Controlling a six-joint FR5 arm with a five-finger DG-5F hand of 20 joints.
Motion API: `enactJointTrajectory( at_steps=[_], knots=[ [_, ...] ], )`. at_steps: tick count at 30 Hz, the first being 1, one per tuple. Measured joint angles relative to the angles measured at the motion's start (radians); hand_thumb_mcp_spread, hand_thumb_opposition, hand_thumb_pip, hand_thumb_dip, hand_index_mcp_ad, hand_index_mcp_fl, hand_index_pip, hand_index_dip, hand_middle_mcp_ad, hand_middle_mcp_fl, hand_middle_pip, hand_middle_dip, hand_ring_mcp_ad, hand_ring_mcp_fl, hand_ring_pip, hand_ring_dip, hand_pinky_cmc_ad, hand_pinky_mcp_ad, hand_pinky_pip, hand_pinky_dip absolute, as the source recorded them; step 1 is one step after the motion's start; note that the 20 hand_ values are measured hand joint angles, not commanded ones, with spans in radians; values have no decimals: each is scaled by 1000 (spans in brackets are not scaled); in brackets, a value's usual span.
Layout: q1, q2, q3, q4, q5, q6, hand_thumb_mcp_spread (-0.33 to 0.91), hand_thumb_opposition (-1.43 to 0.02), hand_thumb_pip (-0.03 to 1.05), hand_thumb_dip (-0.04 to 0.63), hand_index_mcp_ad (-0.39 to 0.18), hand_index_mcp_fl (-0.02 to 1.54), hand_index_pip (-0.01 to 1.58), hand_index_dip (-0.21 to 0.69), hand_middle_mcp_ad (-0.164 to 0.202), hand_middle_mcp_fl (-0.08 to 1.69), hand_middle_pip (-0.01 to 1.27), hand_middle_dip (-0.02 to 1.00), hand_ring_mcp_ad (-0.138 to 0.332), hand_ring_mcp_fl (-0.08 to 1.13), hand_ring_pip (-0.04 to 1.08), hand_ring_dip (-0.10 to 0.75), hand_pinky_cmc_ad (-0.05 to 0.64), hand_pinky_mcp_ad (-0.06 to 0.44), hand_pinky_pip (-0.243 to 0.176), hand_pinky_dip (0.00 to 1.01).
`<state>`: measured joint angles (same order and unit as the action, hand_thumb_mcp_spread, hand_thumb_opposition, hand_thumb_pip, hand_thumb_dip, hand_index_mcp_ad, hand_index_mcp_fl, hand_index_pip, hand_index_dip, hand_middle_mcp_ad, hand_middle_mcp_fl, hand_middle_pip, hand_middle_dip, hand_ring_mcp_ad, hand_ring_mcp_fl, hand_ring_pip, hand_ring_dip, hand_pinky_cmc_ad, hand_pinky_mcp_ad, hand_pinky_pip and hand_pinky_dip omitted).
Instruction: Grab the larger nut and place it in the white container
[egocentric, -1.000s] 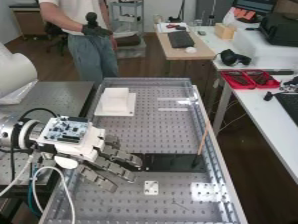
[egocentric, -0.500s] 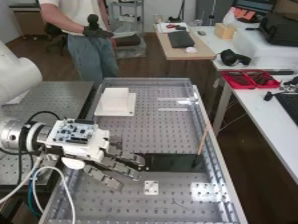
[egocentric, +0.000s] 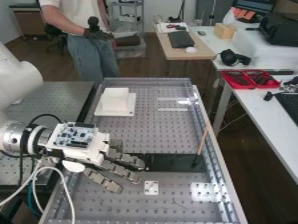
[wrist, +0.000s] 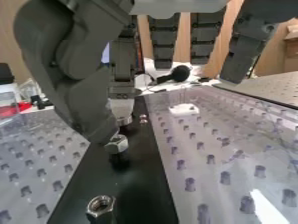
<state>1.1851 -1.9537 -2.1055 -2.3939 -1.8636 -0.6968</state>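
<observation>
Dark grey fingers (wrist: 164, 44): apart, nearly straight.
Silver hexagonal metal nuts (wrist: 100, 206): along black strip (wrist: 143, 167); larger unconfirmed.
Handling: likely light, hard, slick; pinch opposite flats.
Destination: square white container (egocentric: 115, 99).

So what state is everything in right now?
Hand: open.
Nut under the thumb: upright; touching, can't tell.
Nut farther from the hand: upright, hole up.
White container: upright; lid, can't tell.
Red trays: open, holding dark things.
</observation>
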Motion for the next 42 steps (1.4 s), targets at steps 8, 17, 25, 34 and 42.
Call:
enactJointTrajectory(
  at_steps=[8, 17, 25, 34, 42],
  knots=[
    [5, -16, -7, 23, 17, 11, 346, -937, 759, 257, -134, 17, 1550, 154, 93, 30, 126, 229, 194, 9, 87, 147, 393, 325, -93, 494],
    [5, -26, -16, 38, 27, 15, 342, -934, 759, 257, -134, 17, 1553, 154, 93, 30, 126, 229, 194, 9, 87, 147, 391, 328, -93, 497],
    [5, -29, -21, 46, 26, 16, 342, -934, 759, 257, -134, 17, 1553, 154, 93, 30, 126, 229, 194, 9, 87, 147, 393, 325, -93, 494],
    [5, -33, -16, 40, 26, 7, 342, -934, 759, 257, -134, 17, 1555, 154, 93, 30, 126, 229, 194, 9, 87, 150, 391, 328, -93, 494],
    [4, -36, -16, 46, 24, 3, 342, -932, 759, 257, -134, 17, 1555, 154, 93, 30, 126, 229, 195, 9, 87, 147, 391, 321, -93, 497]
  ],
)
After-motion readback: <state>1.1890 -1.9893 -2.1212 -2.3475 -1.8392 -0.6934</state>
